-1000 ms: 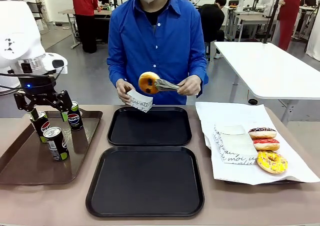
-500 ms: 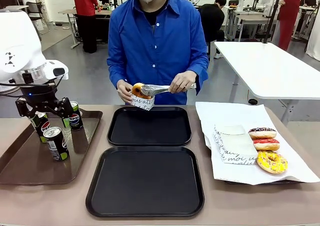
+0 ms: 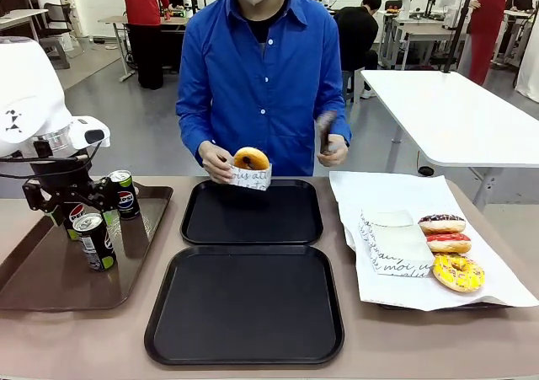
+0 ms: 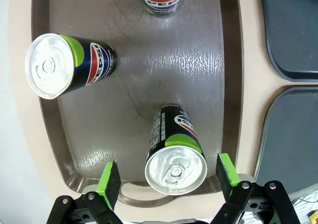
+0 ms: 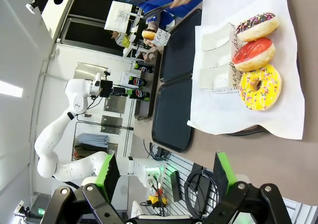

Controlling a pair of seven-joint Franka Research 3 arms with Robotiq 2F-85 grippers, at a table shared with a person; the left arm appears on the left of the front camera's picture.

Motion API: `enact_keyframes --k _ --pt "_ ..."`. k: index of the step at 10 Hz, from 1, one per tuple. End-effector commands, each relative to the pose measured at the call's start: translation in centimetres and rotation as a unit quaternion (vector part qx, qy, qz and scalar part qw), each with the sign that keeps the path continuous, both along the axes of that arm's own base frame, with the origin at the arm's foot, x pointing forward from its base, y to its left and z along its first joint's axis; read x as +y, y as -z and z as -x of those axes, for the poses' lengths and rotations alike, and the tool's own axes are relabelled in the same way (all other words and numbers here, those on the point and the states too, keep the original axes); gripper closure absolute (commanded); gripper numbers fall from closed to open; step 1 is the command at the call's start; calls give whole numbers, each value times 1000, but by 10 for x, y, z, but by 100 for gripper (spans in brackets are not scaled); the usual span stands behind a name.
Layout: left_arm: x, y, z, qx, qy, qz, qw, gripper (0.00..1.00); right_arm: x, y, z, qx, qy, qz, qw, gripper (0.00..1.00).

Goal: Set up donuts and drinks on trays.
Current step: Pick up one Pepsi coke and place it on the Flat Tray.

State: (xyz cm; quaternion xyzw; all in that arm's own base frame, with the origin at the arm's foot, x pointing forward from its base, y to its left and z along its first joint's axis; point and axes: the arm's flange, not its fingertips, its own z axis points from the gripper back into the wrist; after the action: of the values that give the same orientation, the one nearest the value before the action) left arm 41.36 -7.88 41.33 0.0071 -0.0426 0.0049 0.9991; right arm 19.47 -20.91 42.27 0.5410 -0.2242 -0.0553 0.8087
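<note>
My left gripper [image 3: 82,211] hangs open just above the nearest drink [image 3: 94,241] on the brown tray [image 3: 50,287]. In the left wrist view that can's silver top [image 4: 175,170] lies between the green pads [image 4: 108,182], untouched. Two more drinks [image 3: 124,193] [image 4: 64,70] stand farther back. The person holds a golden donut in a white box [image 3: 251,169] over the far black tray [image 3: 253,232]. The near black tray [image 3: 244,346] is bare. My right gripper [image 5: 165,174] is open, high over the table's right side. Chocolate [image 3: 442,223], red [image 3: 448,243] and yellow-sprinkled [image 3: 457,272] donuts lie on white paper.
Metal tongs [image 3: 324,134] are raised in the person's other hand. Flat white boxes [image 3: 394,243] lie on the paper [image 3: 370,195] beside the donuts. Bare tabletop [image 3: 438,338] runs along the front edge. A white table [image 3: 455,119] stands behind at the right.
The person set the donut into the white box with the tongs and then lifted the tongs away. My left gripper came down toward the nearest can, still open.
</note>
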Motion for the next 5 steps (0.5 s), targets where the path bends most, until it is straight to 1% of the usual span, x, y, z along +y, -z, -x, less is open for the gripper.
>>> enact_keyframes --k 1,2,5 --pt "0 10 -3 -15 -15 5 1000 0 -1 -1 -1 -11 0 -6 1000 0" --pt "0 14 -7 -15 -18 5 1000 0 -1 -1 -1 -11 0 -6 1000 0" --pt "-6 27 -17 12 -14 1 1000 0 -1 -1 -1 -11 0 -6 1000 0"
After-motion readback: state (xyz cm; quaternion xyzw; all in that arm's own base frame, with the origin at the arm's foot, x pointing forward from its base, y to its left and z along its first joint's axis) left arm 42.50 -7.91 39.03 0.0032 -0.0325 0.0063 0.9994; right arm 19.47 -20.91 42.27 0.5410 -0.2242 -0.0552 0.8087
